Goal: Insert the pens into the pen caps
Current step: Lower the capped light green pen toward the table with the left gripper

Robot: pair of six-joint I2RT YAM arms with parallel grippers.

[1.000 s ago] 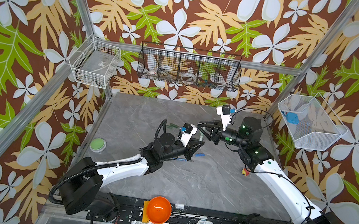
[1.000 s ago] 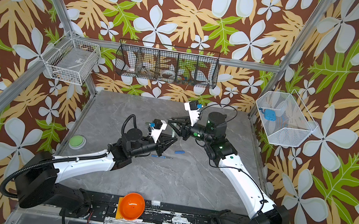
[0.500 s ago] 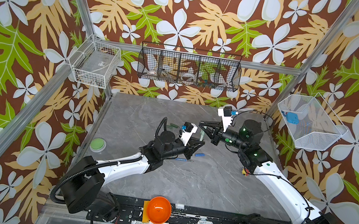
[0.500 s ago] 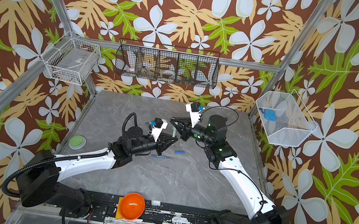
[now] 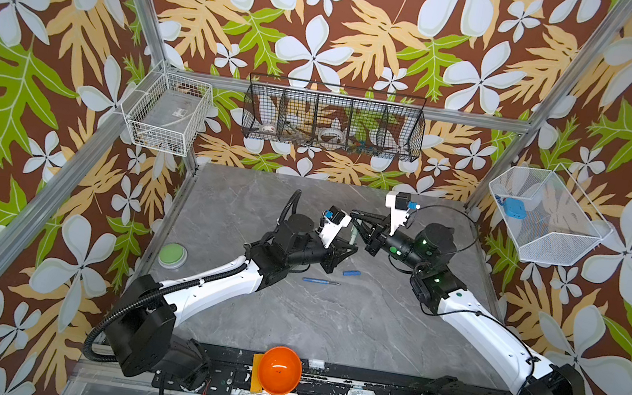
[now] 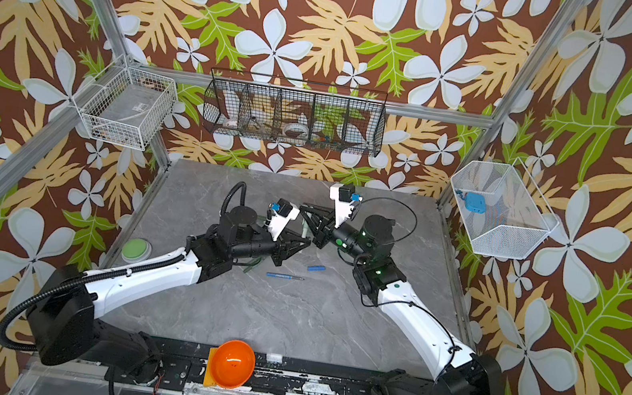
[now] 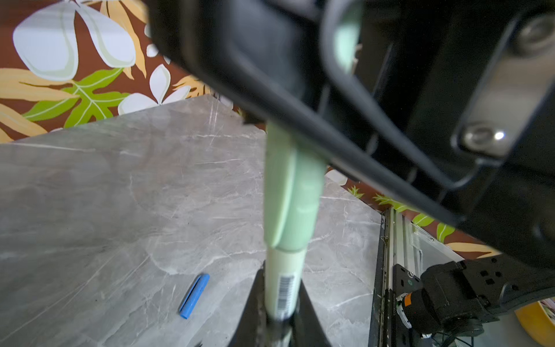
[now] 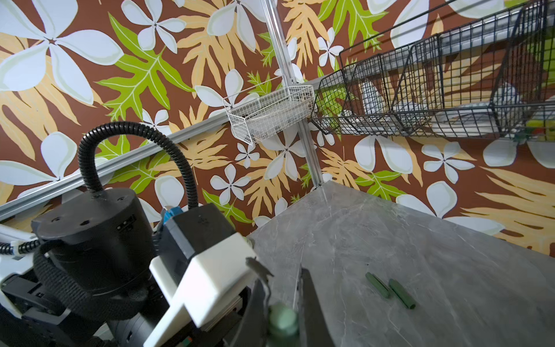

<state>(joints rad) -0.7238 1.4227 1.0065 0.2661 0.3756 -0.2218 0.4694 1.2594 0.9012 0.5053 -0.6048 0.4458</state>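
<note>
**Pale green pen and cap meet in mid-air**

Nearest me sits an orange bowl [image 5: 279, 370], well this side of the blue cap [image 5: 352, 273], which I'll use as my marker on the grey marble-look tabletop [image 5: 329, 326]. The blue pen [image 5: 321, 281] lies flat just nearside of that cap, toward the left arm and apart from it. Neither is touched.

Just beyond the blue cap, raised off the table, the work is happening. The left gripper [image 7: 280, 300] is pressed tight on the barrel of the pale green pen [image 7: 285, 264], by its barcode label [image 7: 286, 285]. The right gripper [image 8: 282, 297] is pinched on the pale green cap [image 7: 295, 198], a matte tube with a flat clip [image 7: 277, 192] down one side. The cap is over the pen's end already; whether it has gone fully home I cannot tell.

These things look light, stiff and smooth, so my guess is they'll twist or slide in a grip rather than bend. The best hold, I'd say, is across the round barrel near the joint and on the cap's body, not its clip. The push should go straight along the axis, since off-line force could lever the thin pen sideways.

Farther beyond the blue cap, two dark green caps [image 8: 377, 285] lie side by side, almost touching. Far behind it, a black wire basket [image 5: 333, 121] hangs on the leafy wall [image 5: 331, 20].
</note>
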